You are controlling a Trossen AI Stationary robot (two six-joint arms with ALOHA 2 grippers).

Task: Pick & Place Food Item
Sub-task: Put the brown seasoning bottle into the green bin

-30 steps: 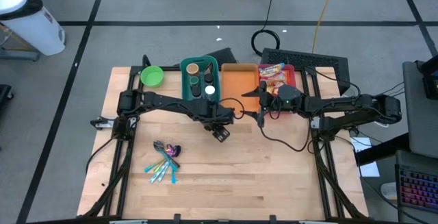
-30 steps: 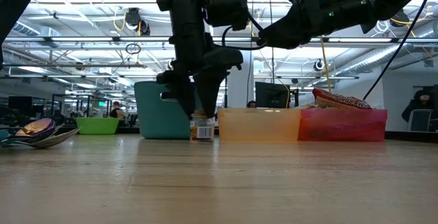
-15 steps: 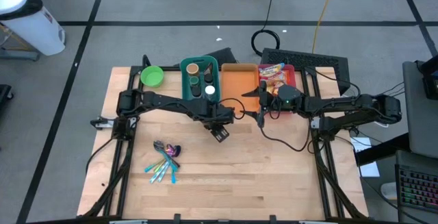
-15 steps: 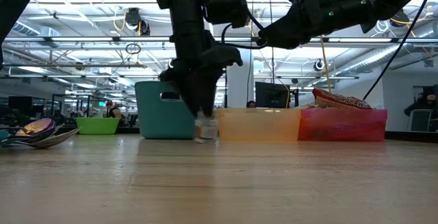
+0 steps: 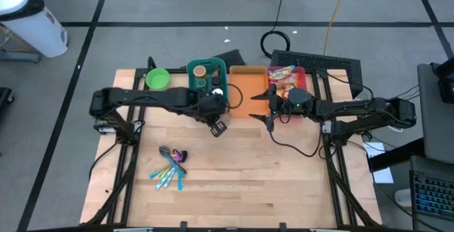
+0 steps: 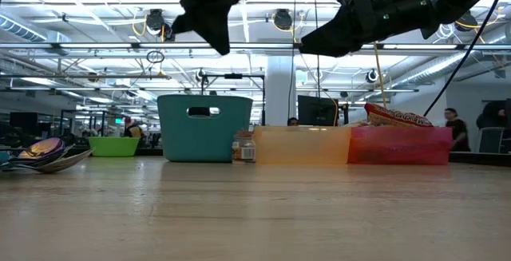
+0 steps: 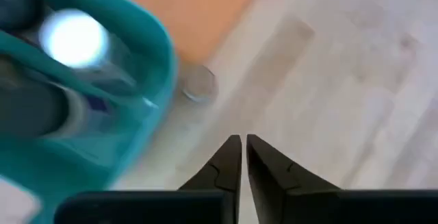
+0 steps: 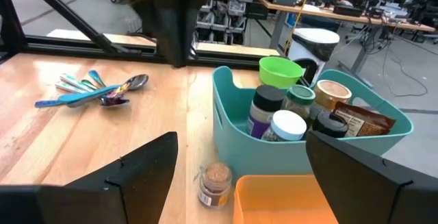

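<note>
In the lower left of the high view a bunch of spoons (image 5: 170, 168) lies on the bare tabletop (image 5: 269, 182), well apart from everything else and seemingly no part of this job. Nearer the frame's middle, the left gripper (image 5: 218, 128) hangs raised above the wood with its fingers (image 7: 229, 161) clenched together on nothing, as the left wrist view shows plainly. The small spice jar (image 6: 244, 149), which I take to be the food item, stands upright on the tabletop, just beside the teal bin (image 5: 207, 81) and against the near corner of the orange tray (image 5: 247, 83). It is in no gripper.

By this reading the jar is set down beside the bin but not inside any container; if the goal is the tray or bin, the placing is not yet done.

Right of centre, the right gripper (image 5: 269, 111) waits above the orange tray's edge, fingers spread wide and empty. Behind it the red tray (image 5: 299, 72) holds a snack packet (image 5: 281, 73). At the upper left of the tabletop sits a green bowl (image 5: 157, 79).
</note>
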